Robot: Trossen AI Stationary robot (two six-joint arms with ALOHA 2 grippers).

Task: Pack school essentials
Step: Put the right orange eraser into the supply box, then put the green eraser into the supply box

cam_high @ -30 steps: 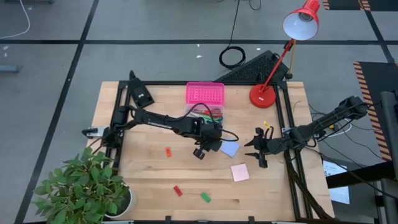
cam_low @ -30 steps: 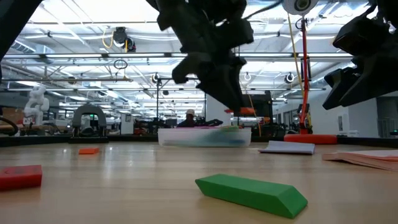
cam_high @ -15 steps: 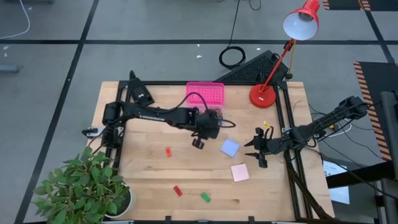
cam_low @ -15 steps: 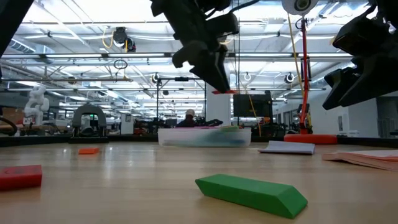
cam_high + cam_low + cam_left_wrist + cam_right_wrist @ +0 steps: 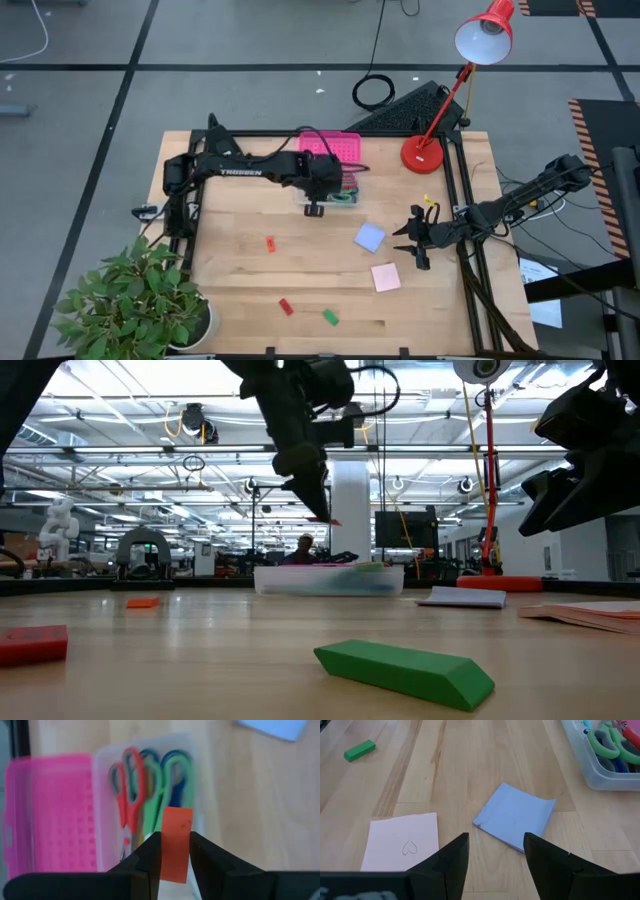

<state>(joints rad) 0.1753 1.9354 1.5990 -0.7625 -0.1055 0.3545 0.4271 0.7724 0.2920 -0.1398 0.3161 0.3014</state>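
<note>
- We see the left gripper hanging above the clear box, its jaws pinching a red eraser — in the left wrist view the eraser stands upright between the two dark fingers.
- Below that eraser, in the same view, the box holds scissors with red, green and blue handles, laid side by side.
- The pink lid lies open just behind the box, touching it along the far edge.
- In the low view the left gripper is well clear of the surface, above the box.
- The right gripper hovers near the right edge of the surface, its jaws spread with nothing between them.
- Just past it, the right wrist view shows the blue notepad and the pink notepad lying flat, near each other but apart; the pink one carries a small drawn heart.
- A green eraser and another red eraser lie near the front edge — close to each other, not touching.
- One more red eraser sits alone toward the middle of the surface, well apart from the box.
- The red desk lamp stands at the far right corner, and a potted plant at the near left corner.
</note>
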